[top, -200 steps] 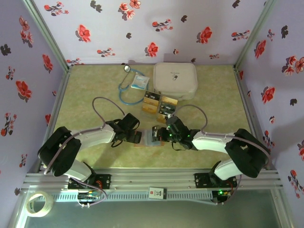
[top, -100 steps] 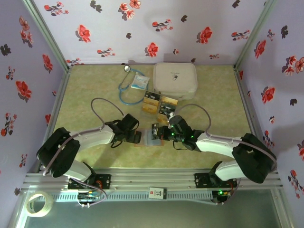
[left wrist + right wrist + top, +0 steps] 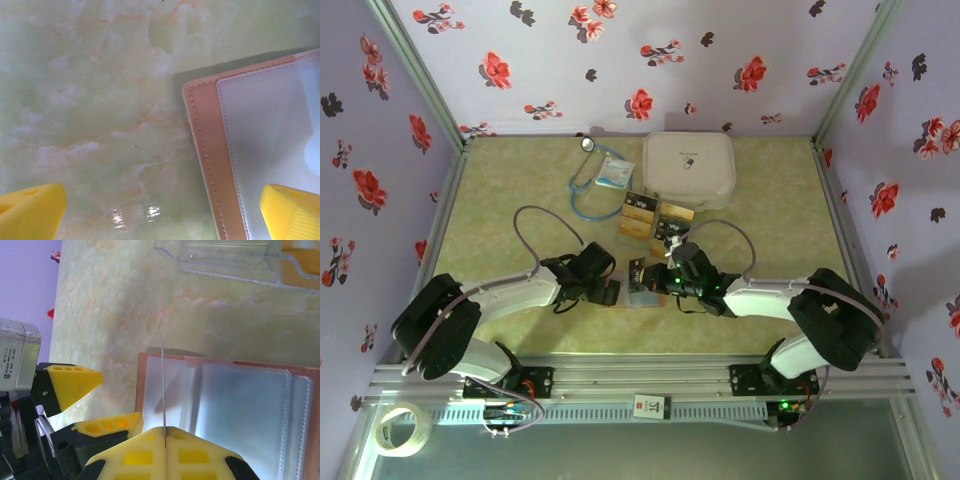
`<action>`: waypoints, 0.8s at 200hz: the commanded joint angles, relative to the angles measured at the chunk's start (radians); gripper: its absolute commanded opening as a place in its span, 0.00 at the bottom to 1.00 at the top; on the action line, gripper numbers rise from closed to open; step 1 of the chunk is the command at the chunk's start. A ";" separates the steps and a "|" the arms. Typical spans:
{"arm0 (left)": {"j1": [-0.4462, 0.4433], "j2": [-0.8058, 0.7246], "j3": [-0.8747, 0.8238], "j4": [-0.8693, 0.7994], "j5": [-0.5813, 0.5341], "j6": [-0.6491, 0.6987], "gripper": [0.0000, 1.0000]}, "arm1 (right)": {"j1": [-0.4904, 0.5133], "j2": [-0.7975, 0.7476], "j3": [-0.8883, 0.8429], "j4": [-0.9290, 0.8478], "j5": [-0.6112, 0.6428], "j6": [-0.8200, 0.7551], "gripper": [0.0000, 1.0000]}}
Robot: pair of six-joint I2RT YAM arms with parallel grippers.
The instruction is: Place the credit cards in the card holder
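The pinkish-brown card holder (image 3: 145, 385) (image 3: 642, 298) lies open on the table, its clear pockets facing up (image 3: 260, 135); from above it lies between the two grippers. My right gripper (image 3: 165, 429) is shut on a thin credit card (image 3: 163, 385), seen edge-on and upright over the holder's left pocket. From above the held card (image 3: 637, 271) looks dark. My left gripper (image 3: 162, 212) stands open, straddling the holder's left edge: one fingertip (image 3: 292, 212) is over the pocket, the other over bare table. More credit cards (image 3: 642, 212), black and gold, sit in a clear stand behind.
The clear card stand (image 3: 225, 260) is just beyond the holder. A large white case (image 3: 688, 168), a blue stethoscope (image 3: 588, 195) and a white-blue packet (image 3: 615, 172) lie at the back. A roll of tape (image 3: 400, 428) sits off the table, front left.
My right gripper has shifted left with the card, bringing it over the holder's left pocket. The left gripper has stayed open at the holder's left edge.
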 commanded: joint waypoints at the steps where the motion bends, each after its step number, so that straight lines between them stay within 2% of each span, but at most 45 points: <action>1: -0.008 -0.002 -0.027 -0.029 -0.038 0.001 1.00 | 0.006 0.013 -0.030 0.090 -0.005 0.027 0.00; 160: -0.015 0.020 -0.058 -0.031 -0.064 -0.030 1.00 | 0.006 0.077 -0.098 0.244 0.020 0.040 0.00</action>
